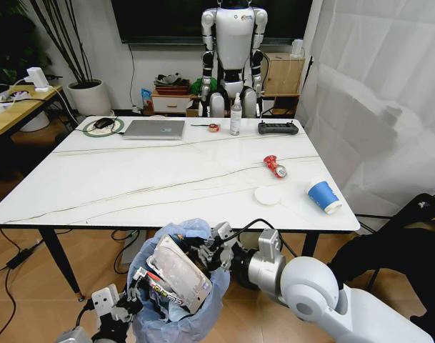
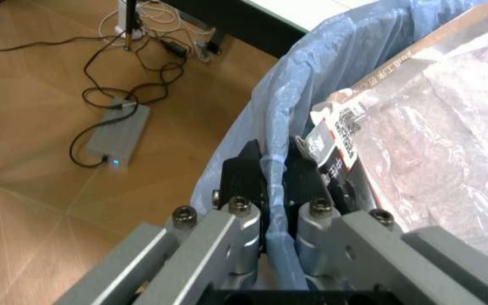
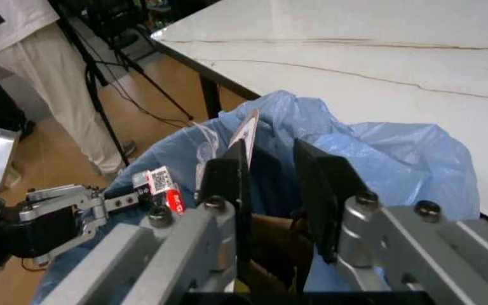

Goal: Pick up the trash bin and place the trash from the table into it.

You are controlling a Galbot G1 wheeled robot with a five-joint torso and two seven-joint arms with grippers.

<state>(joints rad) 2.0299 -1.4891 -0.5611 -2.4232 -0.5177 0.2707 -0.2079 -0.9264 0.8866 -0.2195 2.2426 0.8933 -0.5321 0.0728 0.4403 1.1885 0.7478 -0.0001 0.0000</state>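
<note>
Trash bin (image 1: 178, 286), lined with a puffy light-blue bag, sat before the marble tabletop (image 1: 131, 179), holding a flat white packet (image 1: 180, 273) and brown cardboard (image 3: 269, 244). Left gripper (image 2: 274, 175) had its jaws clamped on the rim; right gripper (image 3: 269, 184) hung above, jaws slightly apart, empty. A crushed red can (image 1: 275, 166) and blue paper cup (image 1: 323, 195) lay on the right side of the table.

Even indoor light is given from above, the table (image 1: 167, 179) is lit brightly with soft glare on its white top, dim shadow is seen under it, near fingers (image 3: 227, 184) are blurred in both wrist views, the head view is kept sharp.
</note>
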